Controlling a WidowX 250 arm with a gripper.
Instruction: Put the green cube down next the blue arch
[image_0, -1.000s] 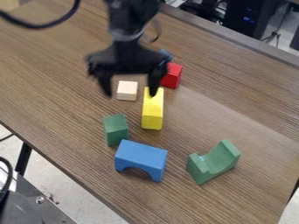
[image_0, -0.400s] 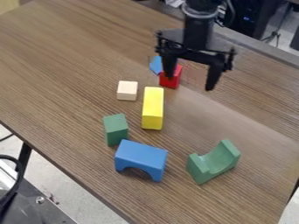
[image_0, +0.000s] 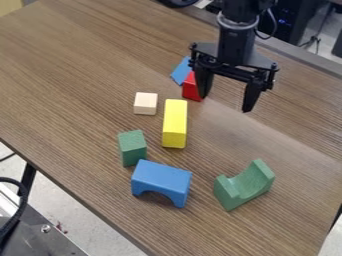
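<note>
Black gripper (image_0: 226, 102) hangs down, fingers apart.

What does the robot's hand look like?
The gripper is black, with two chunky fingers that narrow toward the tips, hanging from a wide black crosspiece. Above that, the black arm is round like a tube, with a greyish ring around it and a dark cable looping beside it.

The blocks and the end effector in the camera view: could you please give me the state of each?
End effector: open, holding nothing
Green cube: set down, near the blue arch
Blue arch: upright, opening downward
Green curved block: hollow side up, nothing in it
Yellow block: lying on its long side
White block: resting on the table
Red block: partly hidden
</note>
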